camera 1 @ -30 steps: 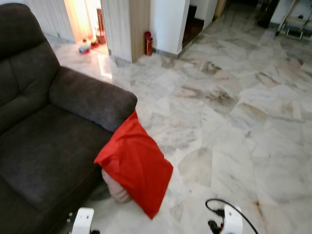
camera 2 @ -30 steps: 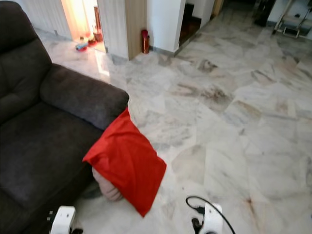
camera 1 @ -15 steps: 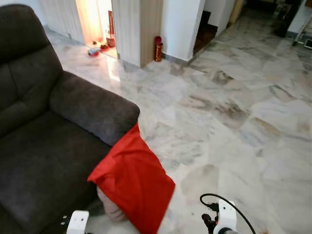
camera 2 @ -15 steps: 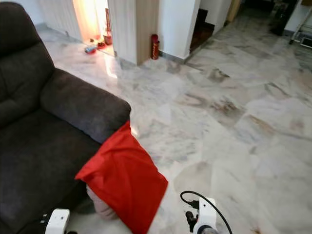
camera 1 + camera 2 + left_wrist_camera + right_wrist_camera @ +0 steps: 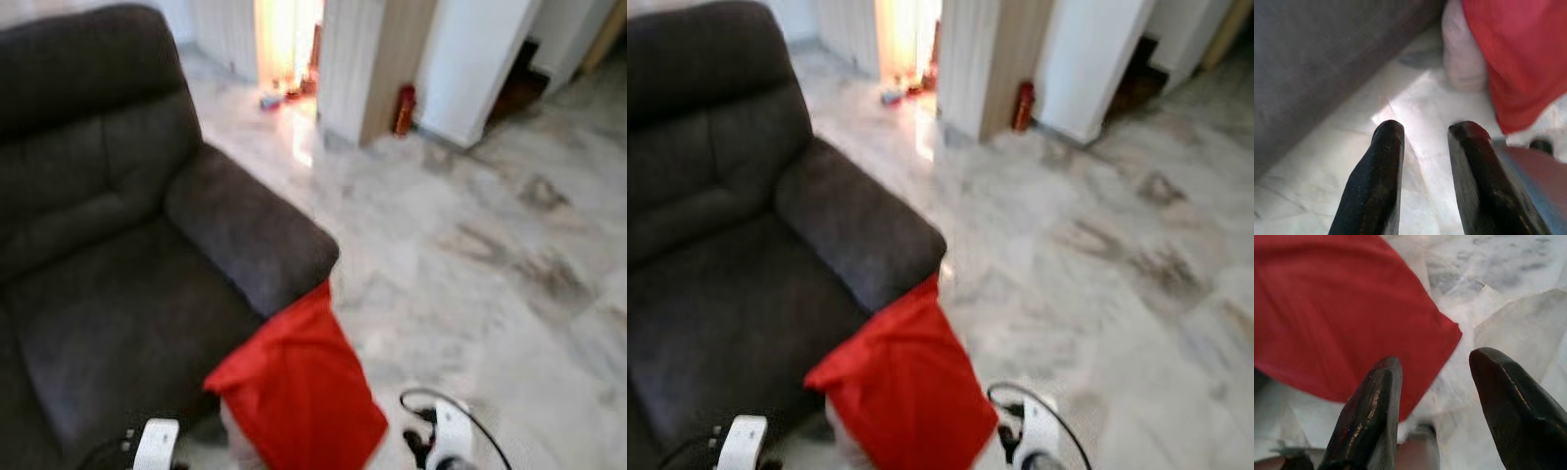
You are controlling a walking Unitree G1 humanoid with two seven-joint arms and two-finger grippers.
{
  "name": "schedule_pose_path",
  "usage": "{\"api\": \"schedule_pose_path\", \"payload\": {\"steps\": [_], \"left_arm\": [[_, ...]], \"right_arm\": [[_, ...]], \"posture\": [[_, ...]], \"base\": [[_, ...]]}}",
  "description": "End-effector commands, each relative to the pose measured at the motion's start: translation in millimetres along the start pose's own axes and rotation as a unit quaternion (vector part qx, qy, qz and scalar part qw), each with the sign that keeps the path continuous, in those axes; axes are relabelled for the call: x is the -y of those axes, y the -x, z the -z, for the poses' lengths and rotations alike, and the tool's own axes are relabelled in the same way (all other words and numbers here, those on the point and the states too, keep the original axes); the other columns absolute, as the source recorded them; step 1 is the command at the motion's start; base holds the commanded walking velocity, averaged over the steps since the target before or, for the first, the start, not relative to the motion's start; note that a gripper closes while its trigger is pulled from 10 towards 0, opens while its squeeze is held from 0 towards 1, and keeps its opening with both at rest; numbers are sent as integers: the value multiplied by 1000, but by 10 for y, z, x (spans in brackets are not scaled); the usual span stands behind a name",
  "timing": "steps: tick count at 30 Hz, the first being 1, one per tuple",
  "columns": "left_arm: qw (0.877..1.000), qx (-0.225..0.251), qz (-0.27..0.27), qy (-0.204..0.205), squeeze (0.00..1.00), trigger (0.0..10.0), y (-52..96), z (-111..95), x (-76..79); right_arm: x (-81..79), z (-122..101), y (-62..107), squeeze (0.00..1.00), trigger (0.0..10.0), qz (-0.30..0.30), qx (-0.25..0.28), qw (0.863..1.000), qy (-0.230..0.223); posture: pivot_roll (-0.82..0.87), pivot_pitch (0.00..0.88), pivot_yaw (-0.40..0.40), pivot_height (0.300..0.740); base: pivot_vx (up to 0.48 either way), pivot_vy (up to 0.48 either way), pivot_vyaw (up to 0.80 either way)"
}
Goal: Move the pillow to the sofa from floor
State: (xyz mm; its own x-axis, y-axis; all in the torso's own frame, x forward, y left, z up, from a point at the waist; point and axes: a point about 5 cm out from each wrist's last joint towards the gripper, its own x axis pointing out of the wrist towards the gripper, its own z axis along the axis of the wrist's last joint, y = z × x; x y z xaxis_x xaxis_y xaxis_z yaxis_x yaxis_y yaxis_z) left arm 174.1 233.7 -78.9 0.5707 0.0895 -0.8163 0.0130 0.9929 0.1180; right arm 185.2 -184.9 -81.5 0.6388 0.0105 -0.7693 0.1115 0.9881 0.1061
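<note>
A red pillow (image 5: 299,392) leans on the marble floor against the front of the dark grey sofa (image 5: 108,294), just below the armrest (image 5: 250,235); pale stuffing shows at its lower edge (image 5: 1464,54). My left gripper (image 5: 1422,147) hovers open above the floor between the sofa front and the pillow, holding nothing. In the right wrist view my right gripper (image 5: 1442,377) is open right by the pillow's red corner (image 5: 1342,308), touching nothing. Both wrists show at the bottom of the eye views, the left (image 5: 155,446) and the right (image 5: 449,436).
Open marble floor (image 5: 509,294) stretches to the right of the pillow. A wooden and white pillar (image 5: 377,59) with a red extinguisher (image 5: 404,108) at its base stands behind. A bright doorway (image 5: 284,49) with small items on the floor lies at the back.
The whole picture has shifted right and down and blurred, so the camera has turned left toward the sofa. The pillow sits lower and closer between my wrists.
</note>
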Motion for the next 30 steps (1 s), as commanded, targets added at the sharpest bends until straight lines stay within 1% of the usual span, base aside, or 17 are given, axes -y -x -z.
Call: {"api": "schedule_pose_path", "payload": {"steps": [1, 6, 9, 20, 30], "left_arm": [[1000, 10, 13, 4, 0, 10000, -20, -60, 89], [1000, 10, 13, 2, 0, 10000, -20, -61, 91], [1000, 9, 15, -2, 0, 10000, -20, -60, 97], [1000, 13, 25, 6, 0, 10000, -23, -68, 134], [1000, 12, 25, 5, 0, 10000, -25, -72, 141]], "right_arm": [[167, 124, 57, 0, 10000, 25, -18, 999, -10], [184, 117, 58, 0, 10000, 27, -18, 999, -9], [194, 114, 59, 0, 10000, 29, -18, 999, -11], [234, 100, 63, 0, 10000, 35, -17, 999, -11], [245, 79, 60, 0, 10000, 35, -16, 999, -10]], "posture": [[-36, 0, -44, 740], [-36, 0, -45, 740], [-36, 0, -45, 740], [-36, 0, -45, 740], [-33, 0, -47, 740]], "base": [[375, 0, 0], [344, 0, 0], [0, 0, 0], [0, 0, 0], [0, 0, 0]]}}
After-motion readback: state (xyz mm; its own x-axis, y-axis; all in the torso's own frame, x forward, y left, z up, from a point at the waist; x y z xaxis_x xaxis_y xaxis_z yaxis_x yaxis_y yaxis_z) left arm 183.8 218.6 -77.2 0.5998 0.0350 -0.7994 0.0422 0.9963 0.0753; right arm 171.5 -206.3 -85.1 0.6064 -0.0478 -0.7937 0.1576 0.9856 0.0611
